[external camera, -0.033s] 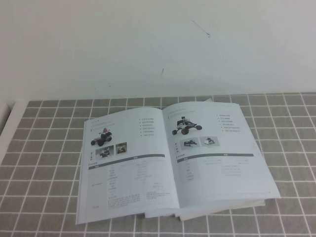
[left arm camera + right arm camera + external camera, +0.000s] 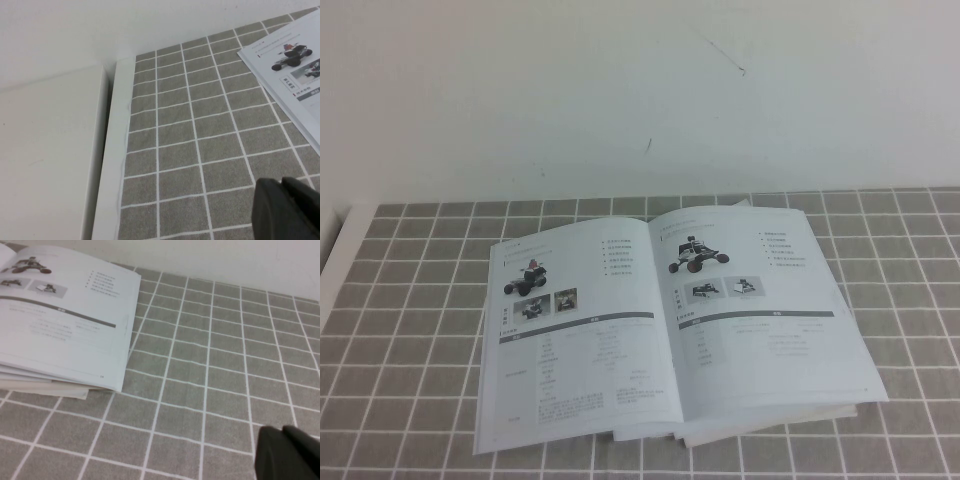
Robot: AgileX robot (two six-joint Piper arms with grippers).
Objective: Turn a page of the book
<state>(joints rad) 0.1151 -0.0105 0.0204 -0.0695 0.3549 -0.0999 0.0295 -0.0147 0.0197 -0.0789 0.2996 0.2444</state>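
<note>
the book [image 2: 670, 330] lies open and flat on the grey checked tablecloth [image 2: 410, 300], roughly mid-table, spine running away from the robot. the page [image 2: 765, 310] with the black wheeled robot photo is the right-hand sheet, its outer edge lying a bit past the stack of pages under it, near corner free. the left-hand sheet [image 2: 575, 335] carries the red-topped robot photo.

neither arm shows from the high camera. the left gripper [image 2: 285, 210] only shows as a dark lump at the corner of its wrist view, over bare cloth off the book's left side, near the white table edge [image 2: 112, 165]. the right gripper [image 2: 287, 452] is the same, over open cloth off the book's right side. can't tell if either is wide or narrow.
</note>
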